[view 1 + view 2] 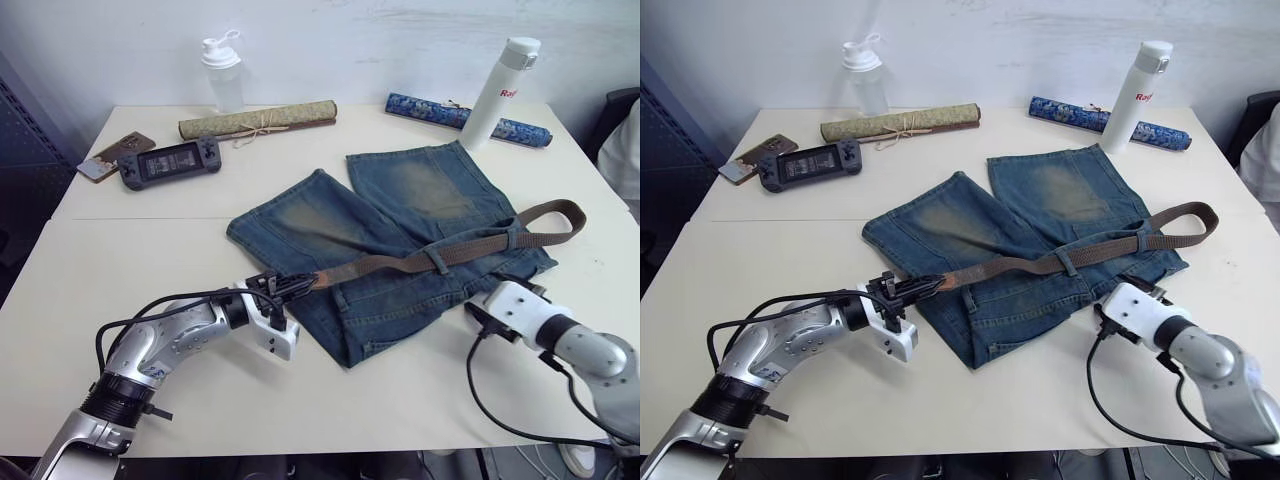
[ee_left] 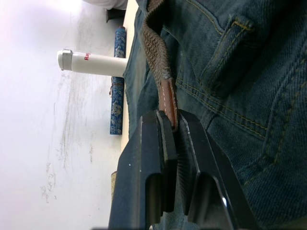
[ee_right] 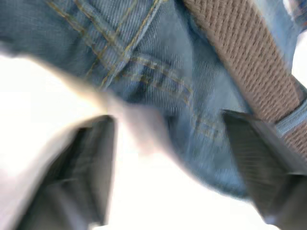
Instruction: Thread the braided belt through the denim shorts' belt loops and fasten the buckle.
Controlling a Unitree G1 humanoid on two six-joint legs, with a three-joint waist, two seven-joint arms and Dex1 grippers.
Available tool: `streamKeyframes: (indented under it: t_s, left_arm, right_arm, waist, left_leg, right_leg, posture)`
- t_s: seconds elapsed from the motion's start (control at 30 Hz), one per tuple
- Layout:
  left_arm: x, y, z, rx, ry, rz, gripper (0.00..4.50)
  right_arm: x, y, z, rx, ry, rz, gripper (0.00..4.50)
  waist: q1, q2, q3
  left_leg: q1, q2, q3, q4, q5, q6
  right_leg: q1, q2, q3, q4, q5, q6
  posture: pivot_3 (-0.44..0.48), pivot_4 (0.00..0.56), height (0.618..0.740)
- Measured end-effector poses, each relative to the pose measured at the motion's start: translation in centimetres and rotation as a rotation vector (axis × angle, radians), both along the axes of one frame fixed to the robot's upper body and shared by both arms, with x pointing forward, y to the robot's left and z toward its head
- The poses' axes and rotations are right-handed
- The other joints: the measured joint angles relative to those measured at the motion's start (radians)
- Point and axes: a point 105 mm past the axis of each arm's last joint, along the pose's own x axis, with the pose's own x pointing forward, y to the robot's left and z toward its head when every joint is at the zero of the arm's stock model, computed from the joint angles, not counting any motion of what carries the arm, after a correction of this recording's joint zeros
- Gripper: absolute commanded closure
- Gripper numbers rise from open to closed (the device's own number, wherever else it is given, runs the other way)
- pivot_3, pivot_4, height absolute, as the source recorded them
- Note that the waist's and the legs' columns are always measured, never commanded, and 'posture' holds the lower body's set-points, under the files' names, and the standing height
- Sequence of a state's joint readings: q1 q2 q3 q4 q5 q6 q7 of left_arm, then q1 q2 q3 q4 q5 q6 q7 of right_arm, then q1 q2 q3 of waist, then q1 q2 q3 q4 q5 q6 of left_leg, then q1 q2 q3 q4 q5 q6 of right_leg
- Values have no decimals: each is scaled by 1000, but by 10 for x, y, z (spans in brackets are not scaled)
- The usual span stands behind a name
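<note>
Between the left gripper's point(image 2: 175, 127) closed fingers sits the braided belt's point(image 1: 470, 246) brown leather tip, at the denim shorts' point(image 1: 400, 220) waistband edge. Right gripper point(image 3: 168, 158) spread wide beside the waistband's other end.

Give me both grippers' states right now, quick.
Left gripper: shut on the brown leather tip of the olive-brown braided belt.
Right gripper: open, holding nothing, at the waistband edge of the faded blue denim shorts.

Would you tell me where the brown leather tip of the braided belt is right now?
The leather tip is clamped in the left gripper, at the robot's-left edge of the denim shorts by the waistband, near the table's front.
</note>
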State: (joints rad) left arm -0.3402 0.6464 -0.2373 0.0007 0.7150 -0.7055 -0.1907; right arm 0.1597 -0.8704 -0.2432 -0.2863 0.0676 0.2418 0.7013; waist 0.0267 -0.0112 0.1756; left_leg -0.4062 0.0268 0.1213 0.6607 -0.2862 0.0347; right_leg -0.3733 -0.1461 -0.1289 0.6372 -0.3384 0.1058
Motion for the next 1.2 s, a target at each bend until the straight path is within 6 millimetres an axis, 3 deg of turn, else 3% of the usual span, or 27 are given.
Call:
streamKeyframes:
  t_s: [0.07,0.1,0.23,0.4,0.5,0.77,1.07,1.17,1.2]
  left_arm:
    - [0,0,0,0,0,0,4500]
    - [0,0,0,-1,0,0,4500]
    - [-1,-1,0,-6,2,-1,4500]
    - [-2,-2,0,-9,-1,-5,4500]
    - [-3,-4,3,-13,-12,-10,4500]
    - [-3,-4,4,-13,-17,-6,4500]
    - [-3,-4,3,-12,-14,-4,4500]
    - [-3,-4,3,-12,-14,-5,4500]
    - [-3,-4,3,-12,-14,-5,4500]
  right_arm:
    - [-9,1,16,160,84,-10,57]
    - [-14,12,28,285,126,15,57]
    - [-41,87,50,731,407,232,57]
    - [-31,140,41,1114,563,197,57]
    - [-12,175,29,1389,683,53,57]
    - [19,188,13,1682,747,-279,57]
    - [27,182,15,1741,717,-347,57]
    - [28,181,12,1738,712,-363,888]
    - [29,180,11,1738,709,-370,1349]
  waist:
    - [-2,0,0]
    - [-5,0,0]
    - [-14,0,0]
    - [-13,-2,1]
    - [-11,-1,1]
    - [-10,-1,1]
    - [-16,0,1]
    - [-18,0,1]
    - [-19,0,1]
  left_leg:
    - [0,0,-1,0,0,1]
    - [0,2,-1,0,-1,2]
    - [0,3,-5,-1,-2,1]
    - [-1,2,-5,1,0,-2]
    - [-3,2,-4,1,0,-2]
    - [-3,2,-1,1,-1,-2]
    - [-3,2,-1,0,-1,-2]
    - [-3,2,-1,0,-1,-2]
    - [-3,2,-1,0,-1,-2]
  right_leg:
    - [0,0,0,0,0,0]
    - [0,0,0,0,0,0]
    - [1,1,2,0,-1,-2]
    - [1,-1,-1,0,-1,-2]
    - [-1,-1,-1,3,-1,-2]
    - [-3,-1,-2,7,-1,-2]
    - [-3,-1,-1,7,-1,-2]
    - [-3,-1,0,7,-1,-2]
    - [-3,-1,0,7,-1,-2]
  posture:
    - [0,150,717]
    - [0,150,717]
    - [0,150,717]
    - [0,150,717]
    - [0,150,717]
    - [0,150,717]
    - [0,150,717]
    - [0,150,717]
    - [0,150,717]
